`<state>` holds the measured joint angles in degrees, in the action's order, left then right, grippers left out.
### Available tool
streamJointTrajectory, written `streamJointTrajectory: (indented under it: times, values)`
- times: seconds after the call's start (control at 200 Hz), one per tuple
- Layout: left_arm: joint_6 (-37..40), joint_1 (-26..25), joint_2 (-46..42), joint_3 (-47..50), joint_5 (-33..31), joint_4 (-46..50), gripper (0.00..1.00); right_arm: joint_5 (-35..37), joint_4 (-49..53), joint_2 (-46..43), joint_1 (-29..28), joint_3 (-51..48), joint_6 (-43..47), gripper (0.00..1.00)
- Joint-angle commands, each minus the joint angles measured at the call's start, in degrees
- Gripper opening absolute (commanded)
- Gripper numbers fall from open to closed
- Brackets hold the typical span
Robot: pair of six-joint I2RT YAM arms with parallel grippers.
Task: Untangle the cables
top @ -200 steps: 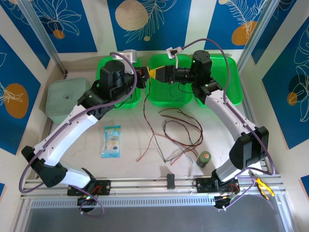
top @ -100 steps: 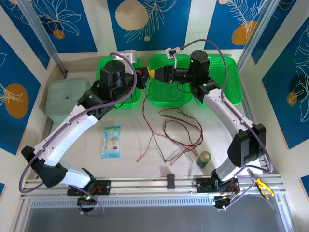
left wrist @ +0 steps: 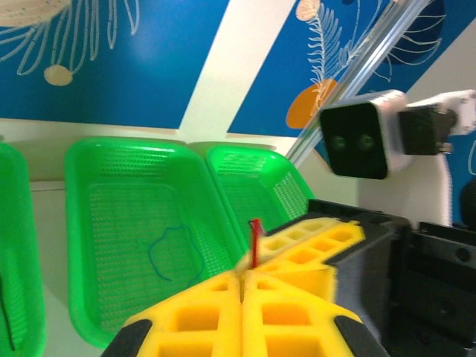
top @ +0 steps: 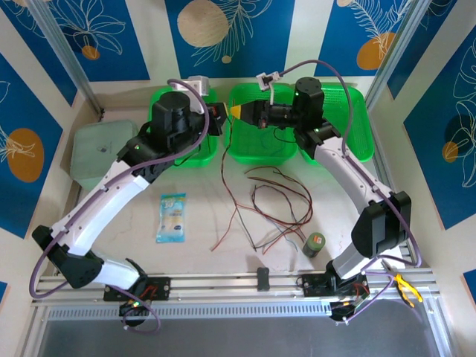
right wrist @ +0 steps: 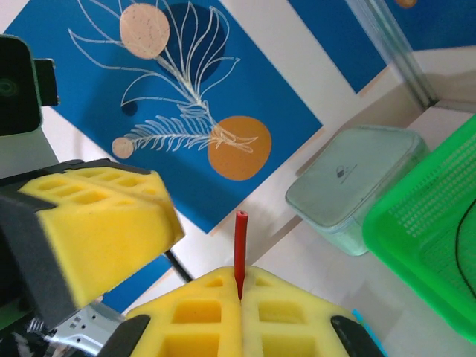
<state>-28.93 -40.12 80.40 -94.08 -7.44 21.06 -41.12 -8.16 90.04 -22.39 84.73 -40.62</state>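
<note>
Thin cables (top: 277,195) — red, black, grey — loosely tangled

I see matt yellow fingers (right wrist: 186,320) on the right gripper (right wrist: 239,286), moulded in open cells, like soft plastic or foam. The red cable (right wrist: 241,249) has a smooth, dull sheath. The green basket (left wrist: 119,201) is shiny perforated plastic, the lidded box (right wrist: 357,182) frosted plastic, the rail (top: 216,282) brushed metal, the packet (top: 172,217) glossy film.

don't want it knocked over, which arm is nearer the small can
Right. The can stands close beside the right arm, by its lower part near the base; the left arm is far off, across the cables.
</note>
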Motion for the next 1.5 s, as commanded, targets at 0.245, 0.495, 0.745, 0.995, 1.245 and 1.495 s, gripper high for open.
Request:
streamJointTrajectory:
  times: [0.245, 0.495, 0.745, 0.995, 1.245, 1.495]
  values:
    - [7.88, 6.2, -3.21, -8.37, -4.14, 4.35, 0.0, 9.1, 2.46, -17.52, 3.18, -2.89, 6.99, 0.0]
    - [11.48, 11.12, -4.85, -10.67, -6.11, 5.7, 0.0, 10.81, 4.18, -24.69, 9.26, -4.02, 8.57, 0.0]
    - [12.58, 16.75, -6.41, -10.04, -6.42, 6.18, 0.0, 11.41, 6.85, -28.52, 16.86, -4.92, 9.61, 0.0]
    - [12.48, 21.59, -10.08, -5.24, -7.45, 2.25, 0.0, 13.94, 7.37, -31.83, 23.6, -7.34, 9.79, 0.0]
    - [12.92, 24.2, -10.79, -3.54, -8.68, 1.69, 0.0, 22.74, 6.93, -36.05, 28.61, -10.64, 10.3, 0.0]
    - [13.93, 25.26, -11.45, -0.79, -11.83, -1.2, 0.0, 36.22, 9.69, -39.3, 32.24, -11.26, 13.78, 0.0]
